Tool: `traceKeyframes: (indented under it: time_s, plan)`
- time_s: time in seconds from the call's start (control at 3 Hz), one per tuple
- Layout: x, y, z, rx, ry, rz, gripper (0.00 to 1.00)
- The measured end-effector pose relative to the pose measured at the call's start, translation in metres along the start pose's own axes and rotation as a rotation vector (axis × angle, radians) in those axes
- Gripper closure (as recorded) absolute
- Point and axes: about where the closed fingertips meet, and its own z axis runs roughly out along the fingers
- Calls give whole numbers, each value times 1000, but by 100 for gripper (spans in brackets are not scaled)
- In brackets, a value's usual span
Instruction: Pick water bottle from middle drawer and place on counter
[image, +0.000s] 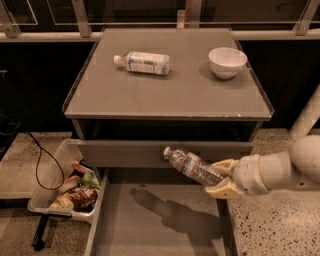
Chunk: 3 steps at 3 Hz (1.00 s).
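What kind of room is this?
Probably an office kitchenette or test lab: a bowl on the counter, a bin of snacks beside it, speckled floor. The gripper holds the water bottle above the middle drawer.

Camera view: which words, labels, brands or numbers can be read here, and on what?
No text is legible.
On the water bottle, gripped by the hand above the middle drawer: reddish label band, print too blurred.
On the fat bottle lying on the counter: white-and-blue label, print too blurred.
On the packets in the bin at left: print too small.
On the bowl: none.
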Motion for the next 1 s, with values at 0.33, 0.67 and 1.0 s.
traceKeyframes:
  time_s: [0.33,0.67,1.0]
  plan:
    - [-48,-12,-37,12,-12,-27,100]
    - [-52,-13,-41,13,-14,-33,100]
    - [-54,-10,-46,23,-3,-47,100]
